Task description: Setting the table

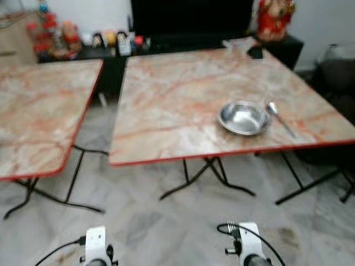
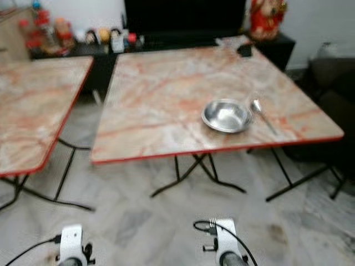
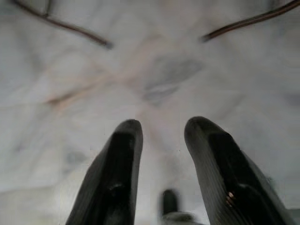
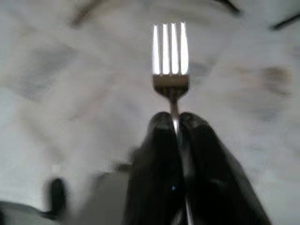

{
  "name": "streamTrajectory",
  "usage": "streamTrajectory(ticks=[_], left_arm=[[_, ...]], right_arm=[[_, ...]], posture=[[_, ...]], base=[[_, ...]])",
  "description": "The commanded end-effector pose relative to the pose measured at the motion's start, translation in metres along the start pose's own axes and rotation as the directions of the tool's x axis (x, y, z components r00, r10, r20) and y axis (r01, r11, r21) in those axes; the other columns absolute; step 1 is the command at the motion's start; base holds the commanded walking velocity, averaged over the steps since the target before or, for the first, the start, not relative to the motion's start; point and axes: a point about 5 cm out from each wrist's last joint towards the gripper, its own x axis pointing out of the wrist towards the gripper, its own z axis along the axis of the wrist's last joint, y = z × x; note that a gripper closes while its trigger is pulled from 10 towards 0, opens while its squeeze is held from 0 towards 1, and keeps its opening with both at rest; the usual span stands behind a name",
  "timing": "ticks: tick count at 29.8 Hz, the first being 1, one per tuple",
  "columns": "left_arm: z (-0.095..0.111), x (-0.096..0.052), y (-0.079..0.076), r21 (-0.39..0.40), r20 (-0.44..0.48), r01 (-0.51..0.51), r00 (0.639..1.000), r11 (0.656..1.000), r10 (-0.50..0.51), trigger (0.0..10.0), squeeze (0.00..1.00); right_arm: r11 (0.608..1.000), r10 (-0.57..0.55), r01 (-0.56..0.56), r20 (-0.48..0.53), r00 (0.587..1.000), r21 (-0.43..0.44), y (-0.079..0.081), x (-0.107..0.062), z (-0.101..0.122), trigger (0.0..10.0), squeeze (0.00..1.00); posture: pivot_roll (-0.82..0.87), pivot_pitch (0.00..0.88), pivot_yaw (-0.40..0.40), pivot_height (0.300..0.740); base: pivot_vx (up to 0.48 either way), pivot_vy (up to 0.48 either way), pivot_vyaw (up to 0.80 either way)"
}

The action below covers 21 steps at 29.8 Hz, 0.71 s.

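Note:
A steel bowl (image 1: 243, 117) sits near the front right of a marble-patterned folding table (image 1: 177, 94), with a spoon (image 1: 279, 116) lying just to its right. My right gripper (image 4: 174, 123) hangs low over the floor, shut on the handle of a steel fork (image 4: 170, 51) whose tines stick out past the fingertips; the tines also show at the bottom of the head view as the fork (image 1: 232, 226). My left gripper (image 3: 161, 133) is open and empty, pointing at the floor. Both wrists show at the bottom edge, well short of the table.
A second matching table (image 1: 39, 111) stands on the left with a gap between them. Behind is a dark cabinet (image 1: 194, 39) with small items, a red figure (image 1: 273, 18) and a dark screen. A dark seat (image 1: 338, 83) is at far right. Table legs (image 1: 205, 177) cross beneath.

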Motion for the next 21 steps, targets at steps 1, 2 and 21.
streamTrajectory(ticks=[1,2,21], left_arm=[[-0.0028,-0.0007,0.0138,0.010,-0.015,-0.034,0.999,0.999,0.034,10.0,0.00],[-0.0029,-0.0007,0.0137,0.010,-0.016,-0.034,0.999,0.999,0.034,10.0,0.00],[-0.0074,-0.0014,0.0137,0.061,-0.047,-0.037,0.998,0.997,0.040,10.0,0.00]], right_arm=[[1.000,0.023,-0.023,0.036,0.999,-0.014,0.0100,0.0026,0.0121,10.0,0.00],[1.000,0.023,-0.023,0.035,0.999,-0.015,0.0100,0.0025,0.0116,10.0,0.00],[0.998,-0.011,0.013,0.043,0.999,-0.055,0.0065,0.0022,0.0118,10.0,0.00]], posture=[[-0.04,0.000,0.020,0.740],[-0.05,0.000,0.020,0.740],[-0.05,0.000,0.020,0.740]], base=[[0.382,0.000,0.00],[0.382,0.000,0.00],[0.061,-0.027,0.09]])
